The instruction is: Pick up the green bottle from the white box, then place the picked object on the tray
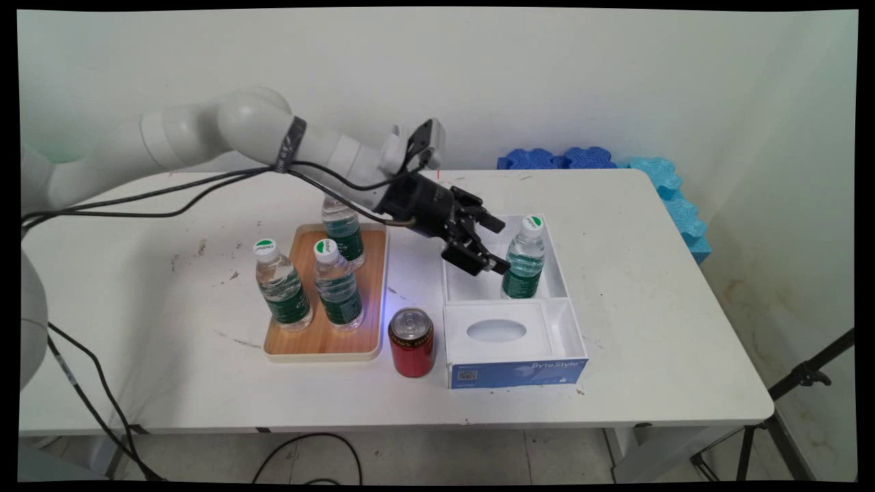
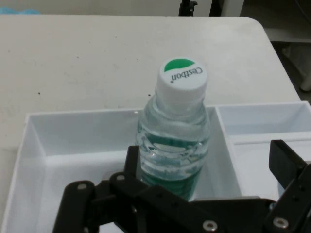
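Observation:
A clear water bottle (image 1: 525, 263) with a green label and a white-and-green cap stands upright in the far compartment of a white box (image 1: 564, 273). My gripper (image 1: 502, 246) hangs open just left of it, one finger on each side of its shoulder and a gap to the bottle. In the hand view the bottle (image 2: 172, 145) rises between the fingers, close to the left finger (image 2: 131, 158) and well apart from the right one. The gripper (image 2: 209, 165) holds nothing.
A wooden tray (image 1: 321, 342) to the left carries three more water bottles (image 1: 281, 287). A red can (image 1: 411, 342) stands between the tray and the box, whose near compartment (image 1: 497, 331) has an oval-holed insert. Blue foam pieces (image 1: 656, 178) lie at the far right edge.

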Tool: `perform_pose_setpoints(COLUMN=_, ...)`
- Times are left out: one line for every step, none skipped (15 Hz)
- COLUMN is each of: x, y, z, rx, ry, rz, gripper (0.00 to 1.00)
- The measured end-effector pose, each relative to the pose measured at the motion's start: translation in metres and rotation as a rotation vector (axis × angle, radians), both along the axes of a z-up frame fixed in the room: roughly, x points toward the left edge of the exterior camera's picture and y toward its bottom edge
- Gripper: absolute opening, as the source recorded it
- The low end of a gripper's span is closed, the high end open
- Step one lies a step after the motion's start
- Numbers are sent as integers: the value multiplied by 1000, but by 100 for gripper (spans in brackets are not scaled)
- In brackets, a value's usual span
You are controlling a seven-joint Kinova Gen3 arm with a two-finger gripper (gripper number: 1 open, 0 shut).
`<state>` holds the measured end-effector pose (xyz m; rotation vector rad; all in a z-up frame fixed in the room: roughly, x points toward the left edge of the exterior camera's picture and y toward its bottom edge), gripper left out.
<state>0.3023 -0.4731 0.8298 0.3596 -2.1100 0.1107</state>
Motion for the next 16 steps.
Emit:
perform_pose_setpoints(x=-3, y=-2, z=-3, rx=-4, ry=1, rz=0, gripper=100)
perform_pose_setpoints(x=-5, y=-3, z=-5, rx=-7, ry=1, rz=0, gripper=100)
perform_pose_setpoints(x=-8, y=-5, z=-8, rx=-12, ry=2, rz=0, gripper=100)
perform_pose_setpoints(x=-12, y=-8, z=-11, rx=-16, ry=4, rz=2, gripper=100)
perform_pose_setpoints(x=-14, y=-10, z=-13, rx=-19, ry=5, rz=4, gripper=100)
perform_pose_setpoints(x=-17, y=-12, z=-15, rx=-20, ry=6, rz=4, gripper=100)
perform_pose_setpoints(x=-19, y=-13, z=-17, rx=-22, ry=7, rz=5, gripper=100)
perform_pose_setpoints(x=-21, y=-15, z=-19, rx=-22, ry=8, rz=5, gripper=100)
perform_pose_setpoints(x=-23, y=-17, z=-21, rx=-22, ry=9, rz=5, gripper=100)
perform_pose_setpoints(x=-25, y=-18, z=-23, rx=-21, ry=9, rz=6, gripper=100)
perform_pose_setpoints(x=-27, y=-19, z=-24, rx=-20, ry=10, rz=5, gripper=0)
perform_pose_setpoints(x=-28, y=-19, z=-25, rx=-20, ry=11, rz=5, gripper=0)
perform_pose_setpoints(x=-29, y=-20, z=-26, rx=-20, ry=11, rz=5, gripper=0)
perform_pose_setpoints(x=-30, y=-20, z=-28, rx=-21, ry=11, rz=4, gripper=0)
perform_pose_setpoints(x=-30, y=-20, z=-28, rx=-22, ry=10, rz=3, gripper=0)
perform_pose_setpoints(x=-29, y=-19, z=-28, rx=-24, ry=9, rz=4, gripper=0)
